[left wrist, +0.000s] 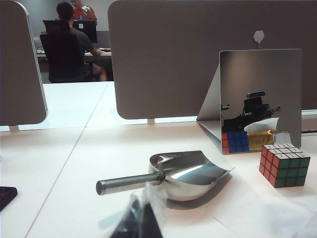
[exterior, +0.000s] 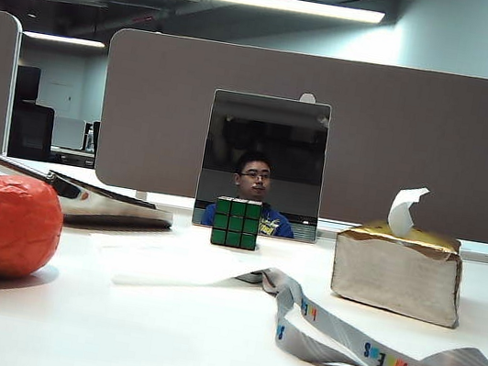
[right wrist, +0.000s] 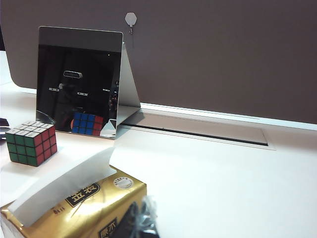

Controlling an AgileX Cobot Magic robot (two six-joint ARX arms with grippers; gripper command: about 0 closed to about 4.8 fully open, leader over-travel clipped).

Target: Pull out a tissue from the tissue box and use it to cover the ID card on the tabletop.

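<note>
Right wrist view gave me only a dark, blurred sliver of the right gripper (right wrist: 141,223) at the frame's edge, just above the gold tissue box (right wrist: 74,210); its jaws were fully closed on nothing, and I could not tell whether it touched the box. The left gripper (left wrist: 138,220) showed the same way in the left wrist view, a dark blurred tip wrapped in clear film, and I could not tell how far its jaws stood apart. It held nothing I could see and hung near the steel scoop (left wrist: 173,174).

From the exterior view, neither arm was visible. On the white tabletop (exterior: 200,343) a tissue (exterior: 180,261) lay spread flat, between the Rubik's cube (exterior: 236,223) and the grey lanyard (exterior: 358,345), whose near end ran under the sheet's edge. The ID card itself I could not make out. Another sheet (exterior: 405,209) stood up from the top of the box, which sat to the right. An orange ball (exterior: 2,225) rested at the left front, the scoop behind it. A propped mirror (exterior: 264,163) stood behind the cube, against a grey partition (exterior: 417,145). Beyond lay an office with ceiling strip lights.

Both wrist cameras looked roughly level across the desk, low to the surface.
</note>
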